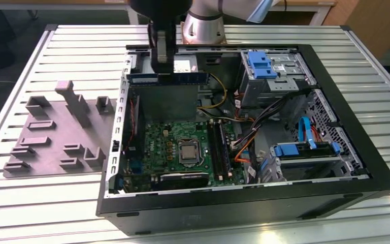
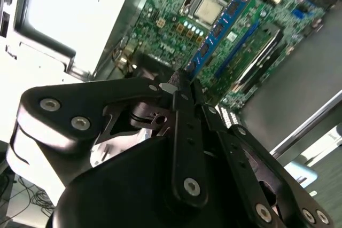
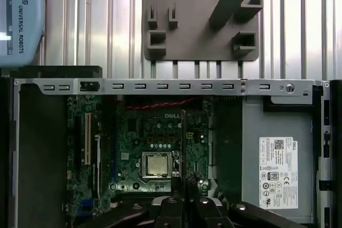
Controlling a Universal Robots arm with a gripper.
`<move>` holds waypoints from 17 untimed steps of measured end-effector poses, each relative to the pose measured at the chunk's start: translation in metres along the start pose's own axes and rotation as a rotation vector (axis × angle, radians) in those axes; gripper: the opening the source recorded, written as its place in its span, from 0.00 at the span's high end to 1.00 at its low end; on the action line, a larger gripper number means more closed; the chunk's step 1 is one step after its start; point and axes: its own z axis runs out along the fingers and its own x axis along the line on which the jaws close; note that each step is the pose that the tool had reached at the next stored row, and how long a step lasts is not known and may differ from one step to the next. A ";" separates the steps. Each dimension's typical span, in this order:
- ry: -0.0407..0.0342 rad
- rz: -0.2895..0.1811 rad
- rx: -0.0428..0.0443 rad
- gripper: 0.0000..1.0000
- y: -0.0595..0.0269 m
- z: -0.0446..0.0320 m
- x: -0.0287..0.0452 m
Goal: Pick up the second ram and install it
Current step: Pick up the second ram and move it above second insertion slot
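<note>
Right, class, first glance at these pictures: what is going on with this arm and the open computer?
The arm's gripper is shut on the ram stick and holds it in the air over the open computer case, above the motherboard. The stick is not yet seated in a slot. The grey moulded tray lies on the slatted table, at the exterior view's left of the case.

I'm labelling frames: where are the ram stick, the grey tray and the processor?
second ram (image 2: 219,28), second wrist view, middle of the board.
grey tray (image 1: 58,131), exterior view, bare flat base.
processor (image 3: 156,164), first wrist view, its metal lid.
</note>
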 end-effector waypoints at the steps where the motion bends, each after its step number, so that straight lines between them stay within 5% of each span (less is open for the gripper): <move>1: 0.0000 0.000 -0.0001 0.86 -0.0035 -0.0001 -0.0002; 17: 0.0001 -0.002 -0.0001 0.86 -0.0598 -0.0014 -0.0018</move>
